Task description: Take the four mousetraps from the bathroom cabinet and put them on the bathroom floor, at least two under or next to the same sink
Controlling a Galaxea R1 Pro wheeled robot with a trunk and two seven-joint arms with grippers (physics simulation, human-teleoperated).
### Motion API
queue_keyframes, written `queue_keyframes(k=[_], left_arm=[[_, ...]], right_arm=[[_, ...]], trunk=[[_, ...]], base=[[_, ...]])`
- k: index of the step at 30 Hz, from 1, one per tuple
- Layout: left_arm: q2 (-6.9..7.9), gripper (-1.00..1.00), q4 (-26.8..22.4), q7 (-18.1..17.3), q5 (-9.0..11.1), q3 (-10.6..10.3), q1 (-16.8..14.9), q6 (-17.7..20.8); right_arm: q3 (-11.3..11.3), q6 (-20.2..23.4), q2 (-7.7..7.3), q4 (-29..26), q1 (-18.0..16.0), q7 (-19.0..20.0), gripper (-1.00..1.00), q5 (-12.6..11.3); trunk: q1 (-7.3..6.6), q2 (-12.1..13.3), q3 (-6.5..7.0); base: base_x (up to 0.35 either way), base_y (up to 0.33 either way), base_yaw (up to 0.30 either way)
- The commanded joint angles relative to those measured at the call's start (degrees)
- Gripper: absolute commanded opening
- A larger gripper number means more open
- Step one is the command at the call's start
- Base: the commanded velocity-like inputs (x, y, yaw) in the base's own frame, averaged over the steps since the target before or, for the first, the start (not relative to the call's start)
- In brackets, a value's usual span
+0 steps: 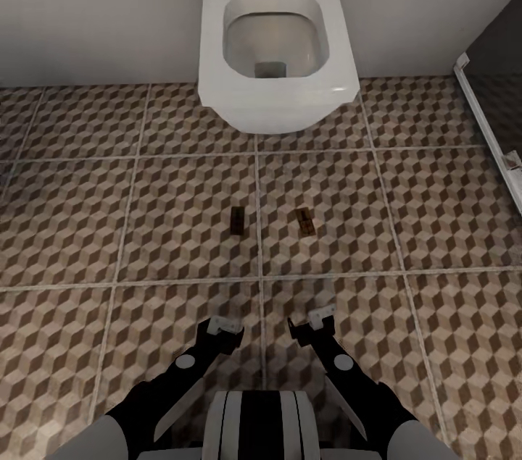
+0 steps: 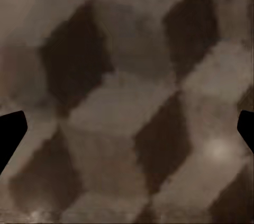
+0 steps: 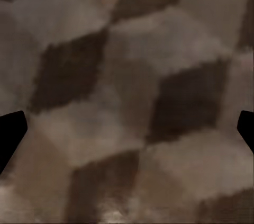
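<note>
Two mousetraps lie flat on the bathroom floor (image 1: 181, 206) in front of the toilet (image 1: 275, 47): one mousetrap (image 1: 236, 220) just to the robot's left of a grout line, the other mousetrap (image 1: 305, 222) just to its right, a little apart from each other. Both grippers hang low over the tiles nearer the robot, well short of the traps. The left gripper (image 1: 223, 335) and the right gripper (image 1: 310, 324) each have their fingers spread and hold nothing; in both wrist views only the dark fingertips (image 2: 10, 134) (image 3: 10, 134) show at the edges, with bare cube-patterned tile between them.

No sink, cabinet or further traps are visible here, so this looks like a point between placements. To finish well, the robot would need to fetch the remaining traps and check that at least two lie under or right beside one sink; a toilet does not count. If these two must move, each gripper should descend squarely over its trap and close across the board's short width, keeping clear of the spring bar.
</note>
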Motion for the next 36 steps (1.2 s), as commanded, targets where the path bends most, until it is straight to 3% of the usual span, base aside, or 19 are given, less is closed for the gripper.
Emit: queue_keyframes(k=[1,11,36], left_arm=[[0.08,1.00,-0.15,0.54,0.43,-0.37,-0.06,0.17],[0.08,1.00,-0.16,0.50,0.43,-0.37,-0.05,0.17],[0.17,1.00,-0.18,0.50,0.43,-0.28,-0.06,0.17]], right_arm=[[0.47,-0.22,-0.09,0.02,-0.06,-0.49,1.00,-0.60],[0.47,-0.23,-0.09,-0.04,-0.06,-0.49,1.00,-0.60],[0.47,-0.30,-0.07,-0.20,-0.06,-0.49,1.00,-0.60]], trunk=[[-0.04,-0.01,-0.03],[-0.04,-0.01,-0.03],[-0.04,-0.01,-0.03]], base=[[-0.334,0.000,0.000],[-0.250,0.000,0.000],[-0.012,0.000,0.000]])
